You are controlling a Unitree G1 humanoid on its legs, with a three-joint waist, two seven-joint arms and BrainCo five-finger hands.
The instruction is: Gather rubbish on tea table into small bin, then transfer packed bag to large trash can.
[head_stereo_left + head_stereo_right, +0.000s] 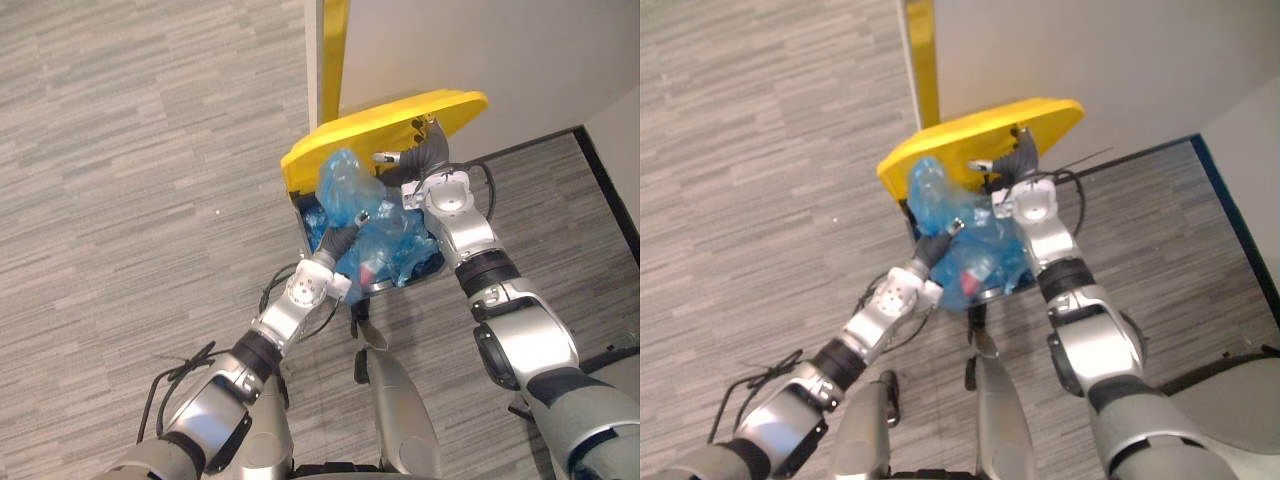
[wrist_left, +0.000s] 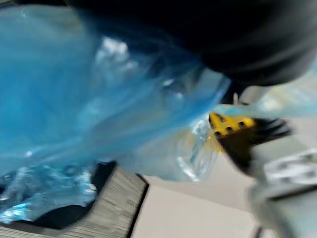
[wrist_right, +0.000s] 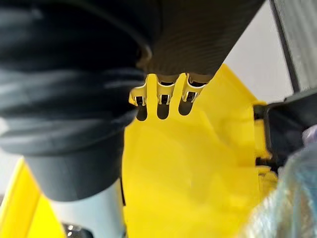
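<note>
My left hand [image 1: 345, 238] reaches into the blue bag [image 1: 345, 185], and the plastic swallows my fingers. I cannot tell whether they are curled round it or merely pushed against it. From my left wrist I see crumpled blue film close up against my dark cover, with no fingertip showing past it. Something red [image 1: 368, 270] shows through the bag low down, but I cannot make out what it is.

The bag sits in the mouth of the large trash can [image 1: 299, 212]. Its top bulges above my left hand and the rest sags down into the opening. It covers most of the can's inside, and I cannot separate the bag from any liner beneath it. Only the can's dark rim shows around the blue.

My right hand [image 1: 428, 140] is up under the yellow lid [image 1: 380, 125], which stands tilted open over the can. From my right wrist I see my fingers [image 3: 166, 91] stretched out with their ends against the lid's underside, gripping nothing. My thumb is in view too.

The bag lies between my two hands, touching the left and just below the right. The can stands on the grey floor [image 1: 130, 150] at a wall [image 1: 500, 50] corner, with a yellow strip [image 1: 333, 50] behind it.
</note>
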